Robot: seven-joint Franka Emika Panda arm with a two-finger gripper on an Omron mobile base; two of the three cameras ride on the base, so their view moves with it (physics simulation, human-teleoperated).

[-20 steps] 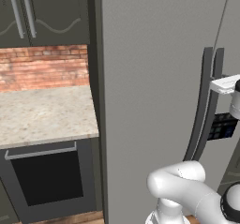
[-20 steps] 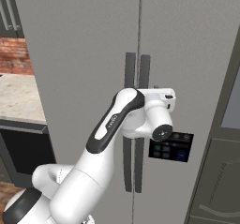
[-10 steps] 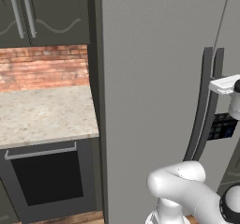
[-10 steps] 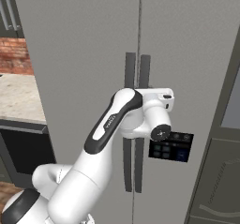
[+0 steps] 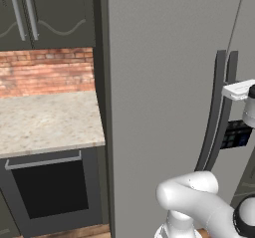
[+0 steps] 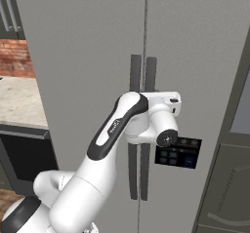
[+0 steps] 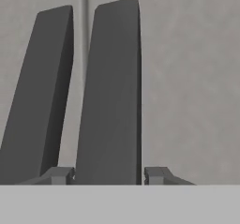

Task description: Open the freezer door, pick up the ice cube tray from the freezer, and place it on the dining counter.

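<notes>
In the hand view the gripper sits right at a dark handle. One tip shows on each side of the handle's lower end, close against it, so the jaws look clenched on the handle. The tips are cut off by the bottom of that view, and the exact contact is hard to make out. A second handle stands just beside the first, across the thin seam between the two grey doors. The held handle belongs to the door on the right of that seam as this view sits, but the view may be rolled.

In the right base view the white arm reaches up to mid-height of the paired handles, and its hand covers the jaws, so the grip cannot be seen there. That view shows a small dark control panel on the door just beside the hand.

In the left base view the hand is cut off at the right edge, level with the handles.

Both doors of the freezer are flush and shut, so everything inside is hidden.

Farther left, the left base view shows a speckled countertop over a dark oven. Behind it is a brick wall, with dark cabinets above.
</notes>
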